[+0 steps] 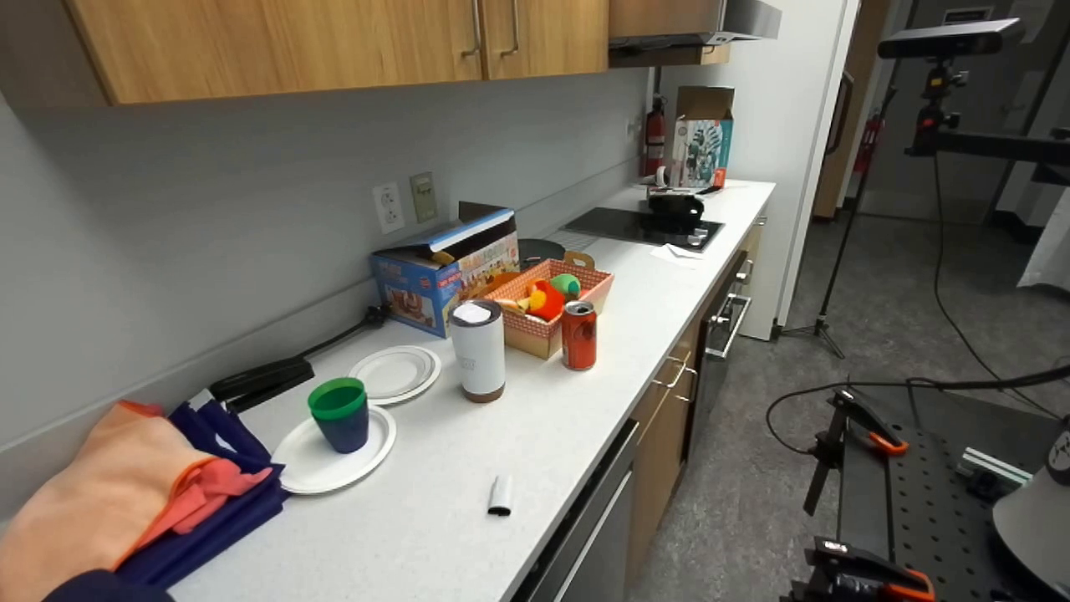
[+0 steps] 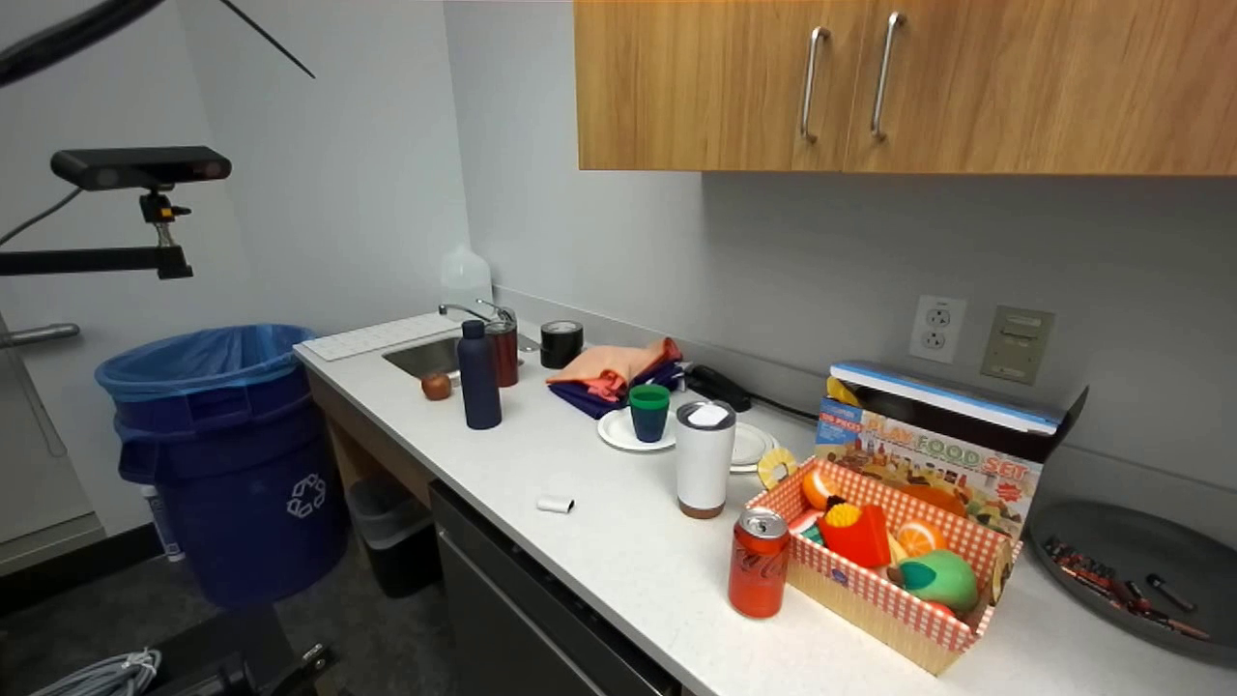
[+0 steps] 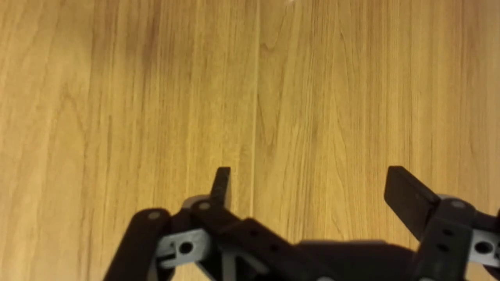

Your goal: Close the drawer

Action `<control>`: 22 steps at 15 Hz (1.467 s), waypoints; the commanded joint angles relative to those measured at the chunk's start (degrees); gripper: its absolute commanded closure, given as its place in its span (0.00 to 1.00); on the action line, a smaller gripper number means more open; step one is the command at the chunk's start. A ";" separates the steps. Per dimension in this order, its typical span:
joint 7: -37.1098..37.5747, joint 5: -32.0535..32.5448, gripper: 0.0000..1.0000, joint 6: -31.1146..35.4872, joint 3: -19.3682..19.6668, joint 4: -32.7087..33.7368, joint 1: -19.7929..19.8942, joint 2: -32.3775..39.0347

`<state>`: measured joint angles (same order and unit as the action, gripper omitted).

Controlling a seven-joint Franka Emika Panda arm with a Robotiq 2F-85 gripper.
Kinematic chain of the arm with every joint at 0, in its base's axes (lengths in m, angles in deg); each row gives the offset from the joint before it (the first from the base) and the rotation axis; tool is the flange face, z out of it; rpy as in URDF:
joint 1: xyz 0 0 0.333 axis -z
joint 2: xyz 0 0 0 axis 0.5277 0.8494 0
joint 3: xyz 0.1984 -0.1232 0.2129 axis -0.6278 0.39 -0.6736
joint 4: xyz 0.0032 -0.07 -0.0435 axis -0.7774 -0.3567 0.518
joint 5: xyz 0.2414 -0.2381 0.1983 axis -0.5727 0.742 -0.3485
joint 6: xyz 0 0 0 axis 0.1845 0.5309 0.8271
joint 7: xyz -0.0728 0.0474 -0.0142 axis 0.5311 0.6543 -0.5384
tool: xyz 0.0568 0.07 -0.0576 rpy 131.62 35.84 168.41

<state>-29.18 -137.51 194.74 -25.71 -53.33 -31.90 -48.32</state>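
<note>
The drawer (image 3: 328,101) is in the wrist view, as flat light-brown wood with a thin vertical seam (image 3: 255,117); which side belongs to it, I cannot tell. In front of it, the gripper (image 3: 309,169) has fingers wide apart, with wood seen between them. In both exterior views, a white tube (image 1: 500,495) lies near the front edge of the counter (image 1: 418,527), well apart from the red can (image 1: 578,336)

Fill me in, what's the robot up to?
It's on the drawer-closing job. The gripper is open, holding nothing, facing light wooden panels that meet at a thin vertical seam. They look flush, so probably shut. Can't tell from the wrist view whether the gripper touches the wood; neither exterior view shows it.
</note>
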 commanded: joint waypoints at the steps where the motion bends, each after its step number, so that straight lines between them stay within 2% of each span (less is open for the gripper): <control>1: 5.27 5.14 0.00 -1.84 -3.66 3.59 4.61 2.08; 2: 6.63 7.12 0.00 -1.89 -1.40 2.59 2.28 1.45; 10: 15.87 16.58 0.00 -3.53 -1.96 -4.51 2.03 -3.05; 15: 19.69 19.75 0.00 -2.61 -3.39 -10.89 1.56 -7.45; 16: 20.41 20.03 0.00 -2.57 -5.52 -12.05 3.47 -8.30; 22: 25.41 22.98 0.00 -0.54 -7.83 -21.36 2.78 -14.84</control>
<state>-6.87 -116.91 192.28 -31.87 -68.70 -29.46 -58.47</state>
